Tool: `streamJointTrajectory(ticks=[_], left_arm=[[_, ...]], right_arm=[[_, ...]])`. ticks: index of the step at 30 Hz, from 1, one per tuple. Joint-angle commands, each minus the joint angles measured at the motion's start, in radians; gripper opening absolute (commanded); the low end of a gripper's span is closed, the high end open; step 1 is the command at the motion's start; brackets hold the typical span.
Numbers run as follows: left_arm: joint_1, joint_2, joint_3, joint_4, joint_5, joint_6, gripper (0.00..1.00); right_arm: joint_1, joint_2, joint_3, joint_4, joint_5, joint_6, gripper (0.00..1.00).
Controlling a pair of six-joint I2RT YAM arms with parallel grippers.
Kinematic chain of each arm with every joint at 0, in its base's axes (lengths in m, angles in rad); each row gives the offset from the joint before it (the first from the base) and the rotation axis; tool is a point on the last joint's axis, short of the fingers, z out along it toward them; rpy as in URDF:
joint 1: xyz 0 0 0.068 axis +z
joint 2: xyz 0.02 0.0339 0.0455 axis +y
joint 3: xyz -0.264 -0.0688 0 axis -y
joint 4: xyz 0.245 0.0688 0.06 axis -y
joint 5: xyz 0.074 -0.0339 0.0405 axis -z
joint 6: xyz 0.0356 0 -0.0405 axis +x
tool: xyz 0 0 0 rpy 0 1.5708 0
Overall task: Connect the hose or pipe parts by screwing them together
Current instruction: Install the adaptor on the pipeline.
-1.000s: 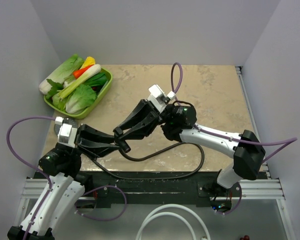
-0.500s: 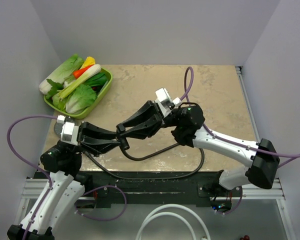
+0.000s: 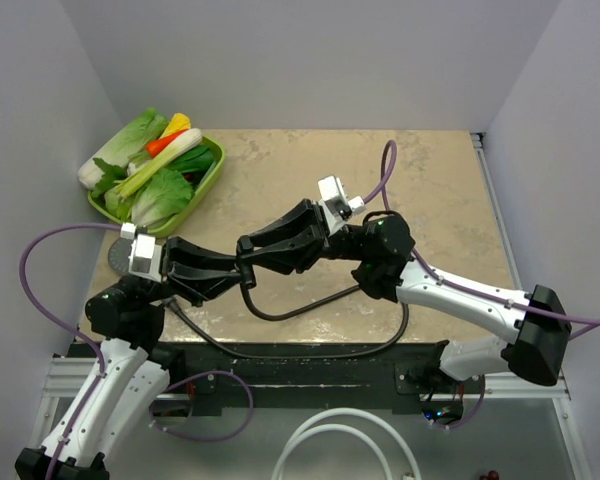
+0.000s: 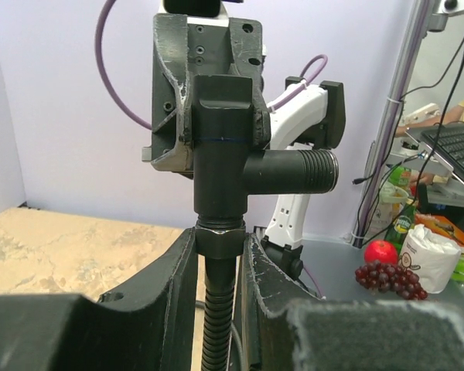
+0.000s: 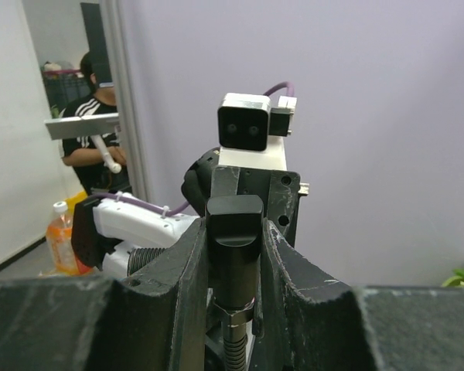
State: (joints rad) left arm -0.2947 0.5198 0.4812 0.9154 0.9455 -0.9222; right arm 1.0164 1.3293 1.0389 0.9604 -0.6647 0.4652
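The small black T-shaped fitting [image 4: 223, 147] stands upright, joined to the end nut [image 4: 218, 238] of the dark-brown ribbed hose [image 4: 216, 325]. My left gripper [image 4: 219, 241] is shut on that nut. Above it, my right gripper [image 5: 234, 247] is shut on the fitting's body [image 5: 234, 232], and the nut [image 5: 240, 313] sits just below its fingers. The threaded side port [image 4: 313, 170] is bare. In the top view both grippers [image 3: 238, 268] [image 3: 250, 247] meet above the table, and the hose [image 3: 380, 345] hangs down and loops along the front edge. A grey shower-head disc [image 3: 111, 260] lies half hidden behind my left wrist.
A green tray [image 3: 216, 163] of vegetables sits at the back left of the table. A thick white looped tube [image 3: 330, 435] lies below the table's front edge. Walls close in the left, back and right sides.
Both grippers, still joined at the fitting, have moved away from the front edge toward the back. The right arm's forearm has swung out to the right. The hose loop stays where it lay.
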Motion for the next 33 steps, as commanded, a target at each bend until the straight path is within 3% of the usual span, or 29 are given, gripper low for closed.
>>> streamJointTrajectory(ticks=[1,13,25,33], left_arm=[[0.011,-0.010,0.076,0.062,-0.209,0.043,0.00],[0.014,-0.004,0.086,0.000,-0.260,0.120,0.00],[0.028,0.005,0.097,-0.095,-0.399,0.174,0.00],[0.037,0.011,0.099,-0.145,-0.477,0.227,0.00]], right_arm=[[0.025,-0.012,-0.059,-0.181,0.039,-0.060,0.00],[0.054,-0.079,-0.088,-0.380,0.309,-0.043,0.00],[0.223,-0.091,-0.042,-0.551,0.660,-0.158,0.00],[0.381,-0.012,0.117,-0.759,0.939,-0.201,0.00]])
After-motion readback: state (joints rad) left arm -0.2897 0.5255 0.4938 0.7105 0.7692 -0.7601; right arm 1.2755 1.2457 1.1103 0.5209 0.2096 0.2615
